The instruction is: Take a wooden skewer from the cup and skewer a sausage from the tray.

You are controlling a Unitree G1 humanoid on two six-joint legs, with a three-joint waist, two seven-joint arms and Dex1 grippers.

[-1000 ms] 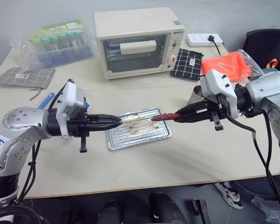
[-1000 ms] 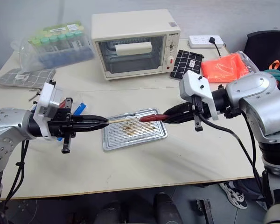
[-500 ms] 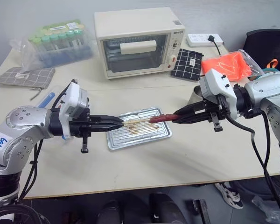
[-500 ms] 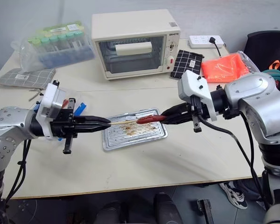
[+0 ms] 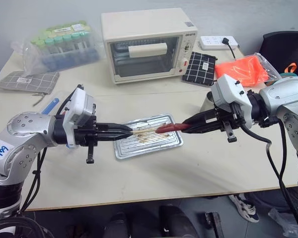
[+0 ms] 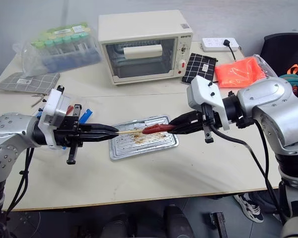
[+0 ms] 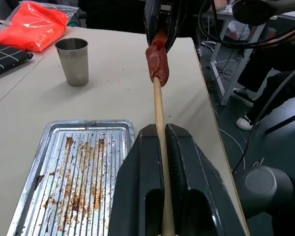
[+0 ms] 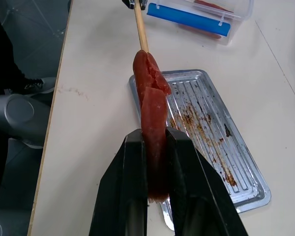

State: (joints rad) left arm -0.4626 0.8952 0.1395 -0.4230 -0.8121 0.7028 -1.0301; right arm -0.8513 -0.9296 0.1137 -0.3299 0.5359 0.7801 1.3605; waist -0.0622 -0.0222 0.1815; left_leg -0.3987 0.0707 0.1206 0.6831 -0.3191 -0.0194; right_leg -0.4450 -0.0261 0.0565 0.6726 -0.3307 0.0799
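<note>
Over the silver tray (image 5: 150, 144), my left gripper (image 5: 129, 130) is shut on the base of the wooden skewer (image 7: 158, 103), which points level toward the right arm. The skewer's tip is stuck into the near end of the dark red sausage (image 5: 169, 128), whose skin is split there (image 8: 150, 101). My right gripper (image 8: 155, 133) is shut on the sausage's other end and holds it in line with the stick. Both hover a little above the tray (image 7: 73, 162), which has brown stains on its ridged floor. The steel cup (image 7: 73, 61) stands on the table behind the right gripper.
A cream toaster oven (image 5: 146, 44) stands at the back, with a bag of capped tubes (image 5: 59, 47) to its left. A black grid pouch (image 5: 198, 67), an orange bag (image 5: 241, 69) and a power strip (image 5: 217, 42) lie at the back right. A clear box with blue bars (image 8: 196, 12) sits by the left arm.
The sausage has edged slightly toward the left gripper, leaving a shorter stretch of bare skewer. Both arms have stayed nearly in place.
</note>
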